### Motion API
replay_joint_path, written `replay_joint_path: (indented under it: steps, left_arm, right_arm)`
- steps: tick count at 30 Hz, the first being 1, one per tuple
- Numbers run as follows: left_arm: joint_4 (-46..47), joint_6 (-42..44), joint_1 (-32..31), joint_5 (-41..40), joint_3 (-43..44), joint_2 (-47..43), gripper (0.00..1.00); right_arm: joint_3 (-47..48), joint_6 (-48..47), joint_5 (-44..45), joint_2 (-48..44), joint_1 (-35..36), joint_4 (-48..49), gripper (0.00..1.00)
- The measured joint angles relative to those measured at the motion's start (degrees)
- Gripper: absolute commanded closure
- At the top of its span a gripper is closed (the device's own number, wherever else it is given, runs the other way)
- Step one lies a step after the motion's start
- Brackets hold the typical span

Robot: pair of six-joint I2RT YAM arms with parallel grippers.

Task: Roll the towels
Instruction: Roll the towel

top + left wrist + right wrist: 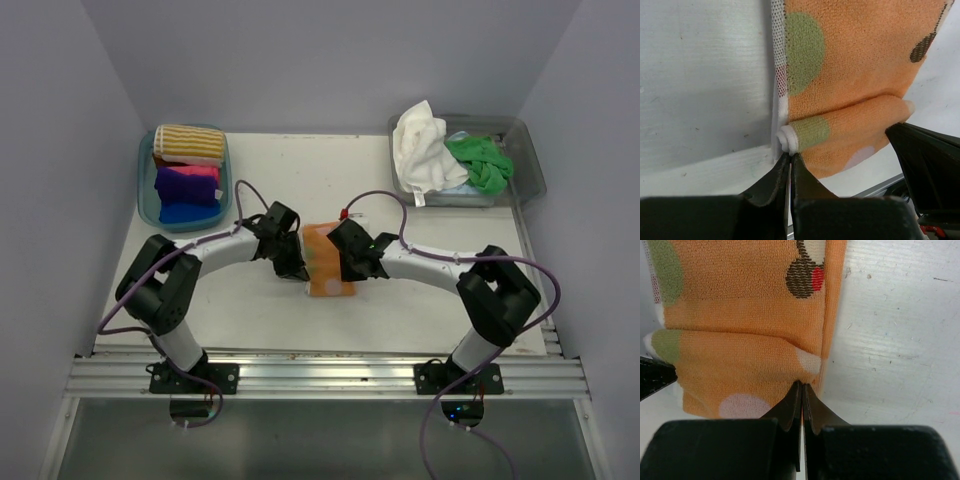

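An orange towel (328, 262) with coloured dots lies flat mid-table between my two grippers. Its near end is curled into a short roll (850, 125), which also shows in the right wrist view (735, 352). My left gripper (297, 268) is shut, its tips (790, 156) pressed against the roll's white left end. At the other end, my right gripper (352, 268) is shut too, its tips (802, 385) touching the roll by a white dot. No cloth shows between either pair of jaws. The rest of the orange towel (740, 305) stretches away flat.
A teal tub (148, 205) at the back left holds a striped towel (188, 143), a pink-red one, a purple one and a blue one (185, 210). A clear tub (530, 160) at the back right holds a white towel (420, 145) and a green one (482, 160).
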Motion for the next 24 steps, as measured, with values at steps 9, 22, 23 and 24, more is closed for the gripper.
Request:
replay_joint_path:
  steps: [9,22,23,24]
  left_arm:
    - [-3.5,2.0,0.1,-2.1,1.1,-4.3,0.59]
    - [5.2,-0.9,-3.2,-0.4,-2.3,-11.0,0.92]
    - [6.1,-1.2,-3.6,-0.1,-2.3,-10.0,0.95]
    - [7.0,-1.3,-3.9,0.1,-2.3,-8.9,0.97]
  right_arm:
    - [0.0,-0.5,-0.2,-0.2,0.0,0.2,1.00]
    - [0.0,-0.6,-0.2,-0.2,0.0,0.2,1.00]
    - [-0.1,-0.5,-0.2,-0.2,0.0,0.3,1.00]
    - [-0.2,-0.5,-0.2,-0.2,0.0,0.4,1.00]
